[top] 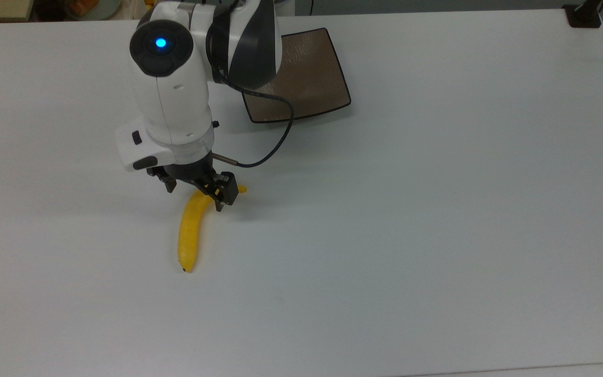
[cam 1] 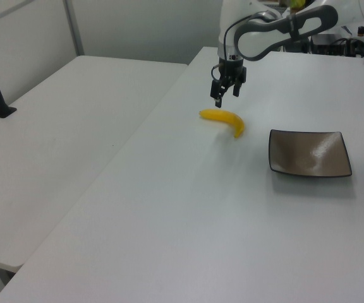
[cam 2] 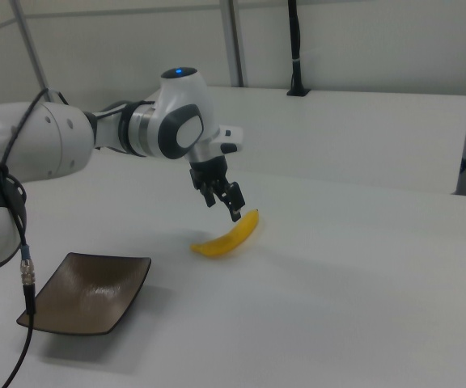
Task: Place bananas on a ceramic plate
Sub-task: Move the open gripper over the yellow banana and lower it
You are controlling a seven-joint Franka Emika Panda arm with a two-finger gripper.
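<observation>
Gripper (top: 196, 196) hung wide open above banana (top: 188, 230) near stem end; off-centre grasp could've let it pivot or slip.

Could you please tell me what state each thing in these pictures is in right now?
banana: lying flat on the table, not gripped, off the plate.
ceramic plate: upright on the table, nothing on it.
claw: open, hovering above the banana's stem end, holding nothing.
table: bears the banana and the plate, set apart from each other.
</observation>
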